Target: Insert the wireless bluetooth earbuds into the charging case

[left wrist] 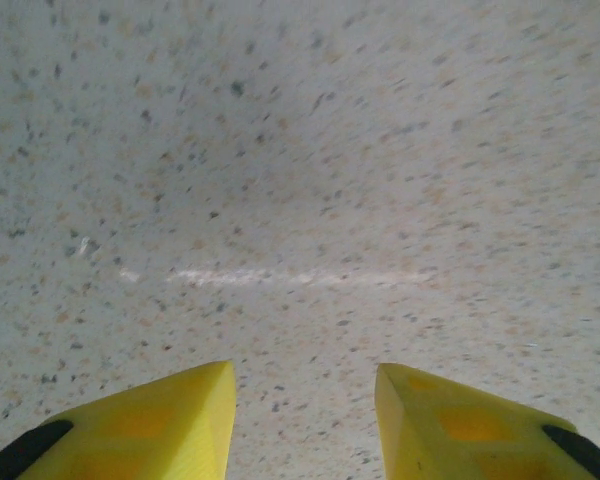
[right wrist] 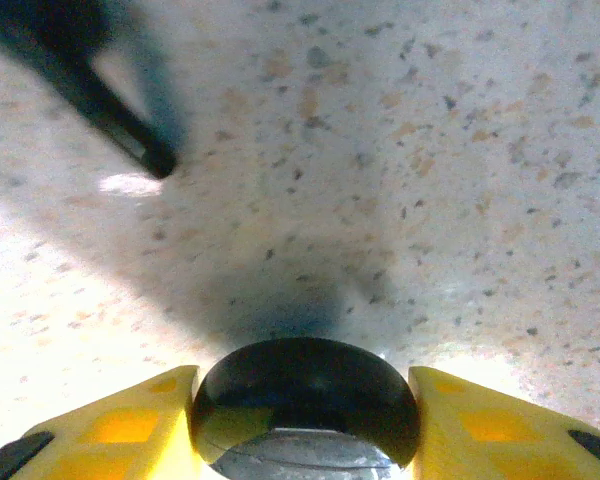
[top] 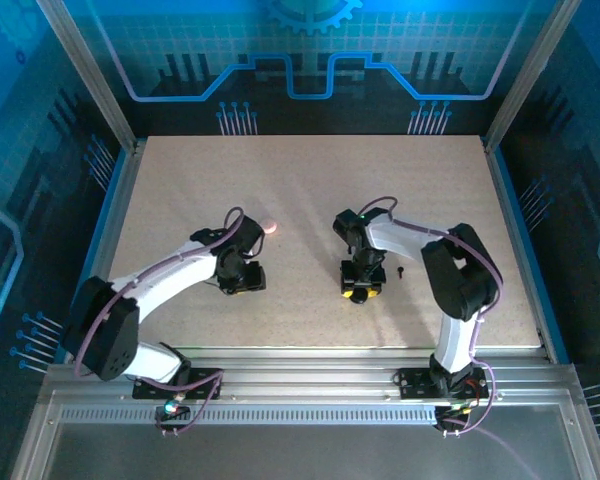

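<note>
1. Closest to the right wrist lens, we see the yellow fingers [right wrist: 130, 428] of the right gripper [right wrist: 302, 378], its jaws pinching a round black case [right wrist: 305, 395] from both sides, close to the speckled desk [right wrist: 430, 150]. A dark blurred streak [right wrist: 110, 95] crosses the upper left corner, and we cannot tell what it is.
2. From the left wrist, we see the left gripper [left wrist: 302, 368] low over the desk, its jaws spread apart and empty.
3. From above, we see the right gripper [top: 362, 292] pointing down near the middle of the desk. A tiny black earbud [top: 400, 270] lies on the desk just beside it, to its right and apart from the jaws. The left gripper [top: 244, 282] stands well apart to the left. A small pink round piece [top: 271, 226] lies beyond the left gripper, near it but not touching. It is too small for us to tell whether it is an earbud or a case.
</note>
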{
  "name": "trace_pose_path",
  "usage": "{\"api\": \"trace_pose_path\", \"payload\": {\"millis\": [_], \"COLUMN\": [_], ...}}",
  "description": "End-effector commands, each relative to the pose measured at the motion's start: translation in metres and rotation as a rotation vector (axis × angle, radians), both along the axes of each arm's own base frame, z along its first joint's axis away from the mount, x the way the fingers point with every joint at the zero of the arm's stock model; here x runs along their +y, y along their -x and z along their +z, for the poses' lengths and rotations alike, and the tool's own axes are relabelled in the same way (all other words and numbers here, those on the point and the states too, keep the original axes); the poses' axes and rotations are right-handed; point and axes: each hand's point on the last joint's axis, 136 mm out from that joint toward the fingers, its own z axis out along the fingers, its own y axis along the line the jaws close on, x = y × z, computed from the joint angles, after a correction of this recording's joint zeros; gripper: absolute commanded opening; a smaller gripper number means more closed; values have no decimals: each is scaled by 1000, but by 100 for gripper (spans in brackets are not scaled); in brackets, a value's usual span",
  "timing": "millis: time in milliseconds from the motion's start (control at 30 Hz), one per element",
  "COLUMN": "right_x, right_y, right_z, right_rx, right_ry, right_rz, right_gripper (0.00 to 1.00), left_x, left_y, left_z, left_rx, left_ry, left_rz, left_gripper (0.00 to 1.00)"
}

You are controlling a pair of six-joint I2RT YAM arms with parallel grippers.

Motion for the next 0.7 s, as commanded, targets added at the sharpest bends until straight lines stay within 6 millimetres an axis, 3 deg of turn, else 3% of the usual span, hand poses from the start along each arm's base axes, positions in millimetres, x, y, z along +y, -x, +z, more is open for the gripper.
{"api": "trace_pose_path", "payload": {"millis": [0, 167, 267, 367, 467, 667], "right_x": [18, 41, 47, 63, 79, 103], "right_y": [-13, -32, -38, -37, -31, -14], "right_z": [37, 102, 137, 172, 201, 217], "right_rx": [-166, -434, -548, -621, -666, -694], "right_ry": [-133, -421, -584, -762, -880, -983], "right_rz": [-57, -105, -134, -121, -101, -73], "right_gripper": [44, 44, 44, 44, 44, 44], "left_x": [-22, -62, -80, -93, -99, -114], "left_y": [-18, -29, -20, 2, 17, 25], "left_z": [33, 91, 128, 153, 164, 164], "left_rx": [-209, -609, -905, -1205, -1365, -1393], "left_ry": [135, 357, 457, 513, 512, 513], "left_rz": [-84, -297, -458, -636, -748, -856], "left_gripper": [40, 41, 41, 40, 41, 42]}}
